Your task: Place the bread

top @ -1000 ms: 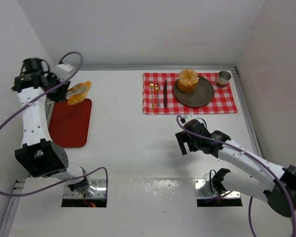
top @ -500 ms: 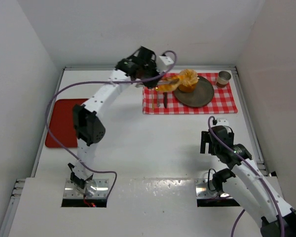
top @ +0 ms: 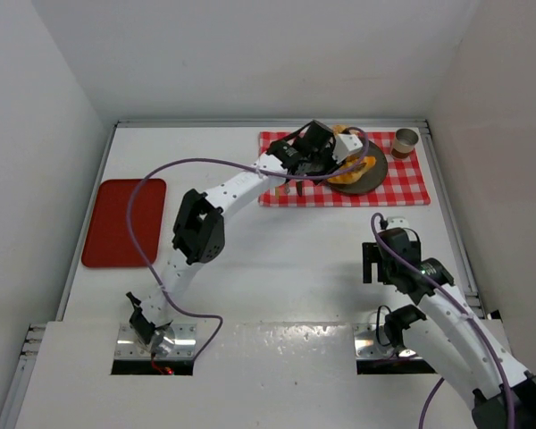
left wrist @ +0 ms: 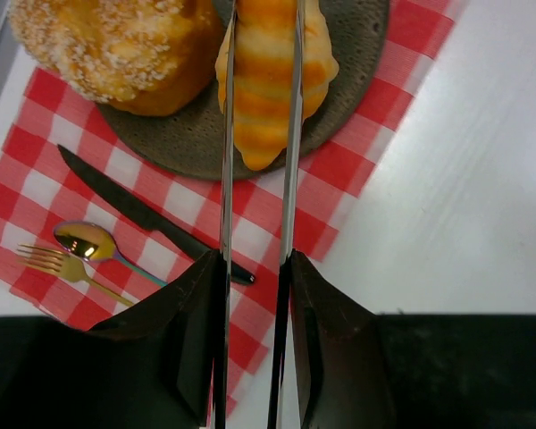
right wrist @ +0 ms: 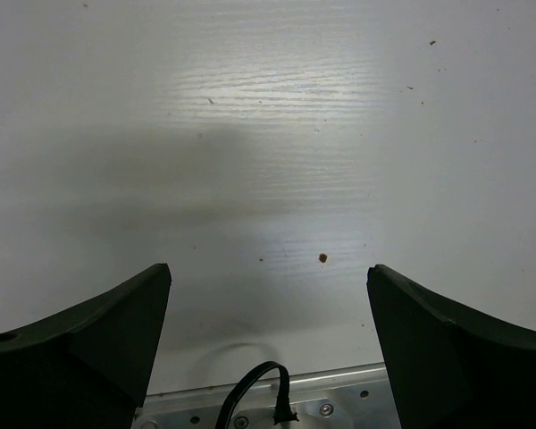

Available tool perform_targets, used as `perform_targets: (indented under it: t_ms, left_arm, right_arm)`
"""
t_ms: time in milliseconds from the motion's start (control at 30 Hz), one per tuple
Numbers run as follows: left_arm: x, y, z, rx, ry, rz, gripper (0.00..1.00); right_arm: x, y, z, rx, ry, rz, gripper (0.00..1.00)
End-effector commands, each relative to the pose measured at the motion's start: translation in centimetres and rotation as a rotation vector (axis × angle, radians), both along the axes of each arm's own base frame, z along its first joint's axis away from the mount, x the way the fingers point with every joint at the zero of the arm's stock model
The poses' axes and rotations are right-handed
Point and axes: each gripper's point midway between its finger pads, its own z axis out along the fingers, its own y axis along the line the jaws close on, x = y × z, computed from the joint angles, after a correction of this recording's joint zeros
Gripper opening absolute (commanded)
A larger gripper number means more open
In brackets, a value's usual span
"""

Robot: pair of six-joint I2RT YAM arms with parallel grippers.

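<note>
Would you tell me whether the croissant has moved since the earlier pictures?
Yes. The croissant travelled right, from above the red tray to over the dark plate, held by tongs in the left gripper.

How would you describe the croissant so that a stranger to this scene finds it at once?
Find the red-checked cloth in the far right part of the table, then the dark round plate on it. The croissant is over the plate's edge, beside the bun. It is the smaller, striped, crescent-shaped piece, pinched between two thin metal strips.
</note>
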Motion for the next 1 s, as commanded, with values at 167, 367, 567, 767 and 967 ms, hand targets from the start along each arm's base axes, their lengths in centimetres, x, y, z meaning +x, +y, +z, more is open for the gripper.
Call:
perform_targets:
  t_ms: [167, 367, 567, 767, 967]
  left_arm:
    - [2.1, -4.0, 1.7, -0.130, -0.127, 0.047, 0.11]
    - [1.5, -4.2, 0.5, -0.139, -0.077, 0.043, 0.33]
    - [1.4, -4.3, 6.2, -0.228, -0.133, 0.052, 0.54]
    - [1.6, -3.8, 7.4, -0.240, -0.151, 0.078, 0.64]
    - [1.4, -3.6, 9.8, -0.274, -0.170, 0.082, 0.55]
  right_arm:
    - [1.2, 0.0, 1.8, -0.032, -0.027, 0.042, 0.92]
    - [1.3, -0.1, 1.7, -0.037, -0.027, 0.047, 0.92]
    - [1.0, 0.3, 1.4, -0.017, -0.012, 0.060, 0.93]
    - [1.1, 0.7, 1.4, 0.002, -0.012, 0.069, 0.93]
    - [1.1, 0.9, 1.5, 0.012, -0.013, 0.070, 0.93]
